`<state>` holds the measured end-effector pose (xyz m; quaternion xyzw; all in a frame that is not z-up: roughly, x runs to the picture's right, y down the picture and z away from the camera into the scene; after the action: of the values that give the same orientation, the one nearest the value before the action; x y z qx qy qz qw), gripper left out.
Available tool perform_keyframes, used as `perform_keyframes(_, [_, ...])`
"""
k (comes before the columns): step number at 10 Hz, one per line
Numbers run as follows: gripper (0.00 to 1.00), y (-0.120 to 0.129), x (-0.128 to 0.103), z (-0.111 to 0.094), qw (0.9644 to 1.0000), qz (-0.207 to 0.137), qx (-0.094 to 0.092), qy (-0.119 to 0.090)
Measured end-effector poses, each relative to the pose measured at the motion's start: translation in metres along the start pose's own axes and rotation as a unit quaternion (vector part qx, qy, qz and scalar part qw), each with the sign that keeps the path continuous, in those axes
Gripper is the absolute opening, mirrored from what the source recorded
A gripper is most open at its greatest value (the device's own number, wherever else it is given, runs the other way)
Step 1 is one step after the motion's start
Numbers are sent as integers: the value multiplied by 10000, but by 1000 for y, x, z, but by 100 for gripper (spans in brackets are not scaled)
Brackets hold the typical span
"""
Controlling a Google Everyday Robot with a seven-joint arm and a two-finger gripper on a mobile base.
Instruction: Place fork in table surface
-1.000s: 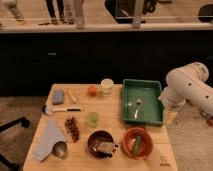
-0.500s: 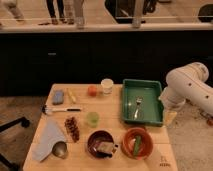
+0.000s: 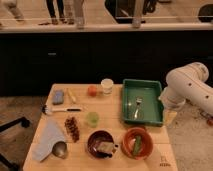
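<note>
The fork (image 3: 137, 106) lies inside the tray (image 3: 142, 81), near its middle. The gripper (image 3: 170, 115), at the right edge with its grasp impossible to tell, may knock the tray's wall.

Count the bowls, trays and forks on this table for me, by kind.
Bowls: 2 (dark bowl, orange bowl)
Trays: 1 (green tray)
Forks: 1 (fork, lying in the tray)
Total: 4
The gripper hangs off the tray's right side, away from the fork.
</note>
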<state>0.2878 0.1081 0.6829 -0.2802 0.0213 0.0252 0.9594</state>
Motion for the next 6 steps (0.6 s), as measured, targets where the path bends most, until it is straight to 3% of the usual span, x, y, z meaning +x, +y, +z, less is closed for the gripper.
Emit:
perform_keyframes(4, [80,0,0,0,10000,1,2,-5])
perform_keyframes(6, [80,3,-4,0,9995,-304,-73,-110])
